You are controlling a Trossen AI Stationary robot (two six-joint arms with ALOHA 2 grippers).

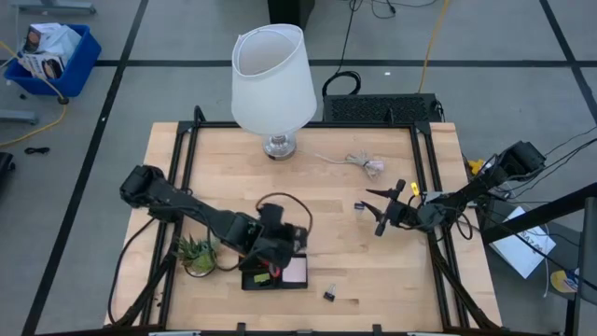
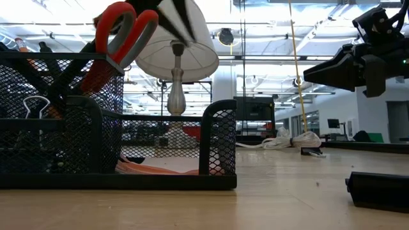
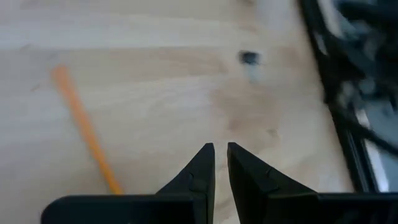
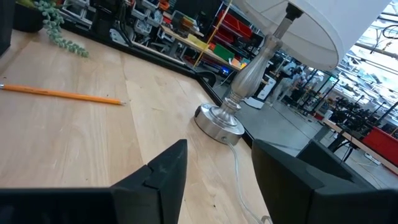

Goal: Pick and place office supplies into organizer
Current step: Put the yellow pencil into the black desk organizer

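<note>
From above, my left gripper (image 1: 270, 245) hangs closed and empty over the organizer (image 1: 274, 276); my right gripper (image 1: 384, 207) is open beside a binder clip (image 1: 359, 206). At table level, scissors (image 2: 118, 38) stand inside the organizer. Left wrist: a pencil (image 3: 85, 127) lies nearby.

The wooden table (image 1: 308, 201) has a light plank top inside a black frame. A lamp (image 1: 273, 79) with a white shade stands at its far edge on a silver base. Right of the base lies a pale coiled cable bundle (image 1: 359, 163), and nearer the middle right a small black binder clip (image 1: 359, 206). Near the front edge sit the black organizer (image 1: 276, 273), a small green potted plant (image 1: 197, 252) just to its left, and another binder clip (image 1: 330, 296) to its right. An orange pencil (image 4: 62, 94) lies flat on the planks
</note>
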